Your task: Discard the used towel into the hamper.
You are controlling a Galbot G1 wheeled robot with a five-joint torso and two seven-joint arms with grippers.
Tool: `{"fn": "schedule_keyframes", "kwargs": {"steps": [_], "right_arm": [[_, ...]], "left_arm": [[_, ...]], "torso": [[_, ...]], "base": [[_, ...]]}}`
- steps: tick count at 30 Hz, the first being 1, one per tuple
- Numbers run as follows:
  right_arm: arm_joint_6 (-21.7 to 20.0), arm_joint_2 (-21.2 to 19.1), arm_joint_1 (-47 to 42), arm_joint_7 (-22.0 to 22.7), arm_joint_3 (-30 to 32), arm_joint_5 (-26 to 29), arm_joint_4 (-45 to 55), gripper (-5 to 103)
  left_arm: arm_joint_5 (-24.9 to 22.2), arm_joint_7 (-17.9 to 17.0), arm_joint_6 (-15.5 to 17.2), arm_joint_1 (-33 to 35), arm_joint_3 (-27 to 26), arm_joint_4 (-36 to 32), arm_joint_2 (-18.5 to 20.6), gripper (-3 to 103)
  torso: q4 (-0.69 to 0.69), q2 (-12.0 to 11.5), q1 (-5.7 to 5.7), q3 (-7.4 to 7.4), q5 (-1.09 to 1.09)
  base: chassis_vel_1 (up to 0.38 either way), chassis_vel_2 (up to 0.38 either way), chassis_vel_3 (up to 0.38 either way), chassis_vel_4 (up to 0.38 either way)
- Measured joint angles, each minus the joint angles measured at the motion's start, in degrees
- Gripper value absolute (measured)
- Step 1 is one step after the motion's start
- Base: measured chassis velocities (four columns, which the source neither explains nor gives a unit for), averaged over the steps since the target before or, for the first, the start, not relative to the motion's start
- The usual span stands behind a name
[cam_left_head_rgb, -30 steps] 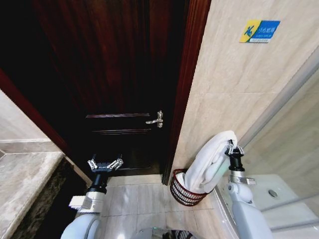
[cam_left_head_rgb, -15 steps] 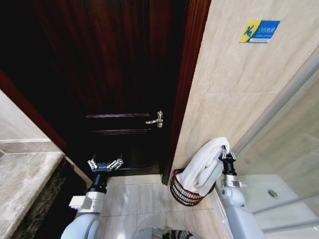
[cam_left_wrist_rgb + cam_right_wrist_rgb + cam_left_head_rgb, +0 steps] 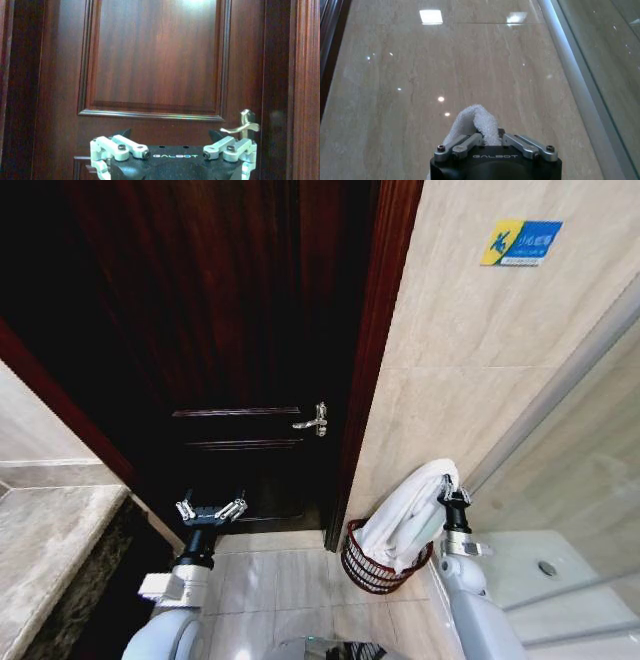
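Note:
A white towel (image 3: 405, 515) hangs from my right gripper (image 3: 451, 492), which is shut on its top fold. Its lower end drapes into the hamper (image 3: 368, 568), a dark red-brown wire basket on the floor against the tiled wall. In the right wrist view the towel (image 3: 474, 122) bulges up between the shut fingers (image 3: 462, 144), facing the beige wall. My left gripper (image 3: 211, 510) is held up, open and empty, in front of the dark wooden door; the left wrist view shows the same gripper (image 3: 172, 150) with fingers spread.
The dark wooden door (image 3: 240, 330) with a metal handle (image 3: 314, 421) stands just left of the hamper. A marble counter (image 3: 50, 540) is at the left. A glass shower partition (image 3: 580, 470) and a white fixture (image 3: 545, 570) are at the right.
My right gripper has carried the towel down and to the left, toward the hamper, over the last second. The towel's lower end now hangs deeper in the hamper. The left arm has not moved.

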Motion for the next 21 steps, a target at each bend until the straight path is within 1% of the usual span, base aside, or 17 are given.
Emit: {"fn": "schedule_keyframes", "kwargs": {"steps": [5,10,21], "right_arm": [[0.41,0.28,0.19,-0.30,-0.13,-0.35,-1.02,5],[2.36,0.54,0.84,-1.35,-0.37,-1.66,-4.67,5],[2.49,0.41,1.00,-1.98,-0.58,-1.73,-7.85,5]], "left_arm": [[0.00,0.00,0.00,0.00,0.00,0.00,0.00,100],[0.00,0.00,0.00,0.00,0.00,0.00,0.00,100],[0.00,0.00,0.00,0.00,0.00,0.00,0.00,100]], "torso": [[0.00,0.00,0.00,0.00,-0.01],[0.00,0.00,0.00,0.00,0.01],[0.00,0.00,0.00,0.00,0.00]], "base": [[0.000,0.000,0.000,0.000],[0.000,0.000,0.000,0.000],[0.000,0.000,0.000,0.000]]}}
